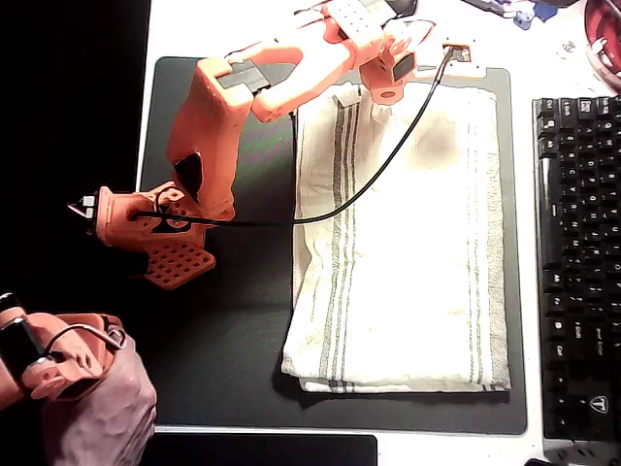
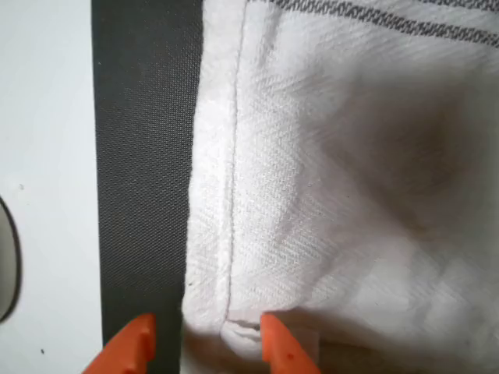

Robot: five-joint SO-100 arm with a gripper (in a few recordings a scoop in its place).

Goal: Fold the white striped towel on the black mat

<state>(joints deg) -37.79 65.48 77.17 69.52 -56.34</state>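
The white striped towel (image 1: pixel 408 243) lies flat on the right half of the black mat (image 1: pixel 223 320), with its grey-green stripes running down its left and right sides. My orange gripper (image 1: pixel 376 95) hangs over the towel's far edge, close to its middle. In the wrist view the gripper (image 2: pixel 204 347) is open. Its two orange fingertips (image 2: pixel 129 351) stand either side of the towel's hemmed edge (image 2: pixel 234 327), one over the mat (image 2: pixel 144 156) and the other on the cloth (image 2: pixel 335 195).
A black keyboard (image 1: pixel 577 262) lies along the mat's right edge. A black cable (image 1: pixel 369 184) hangs across the towel from the arm's base (image 1: pixel 146 228) to the wrist. White table (image 2: pixel 47 156) borders the mat beyond the towel's far edge. Small objects (image 1: pixel 602 39) sit at the top right.
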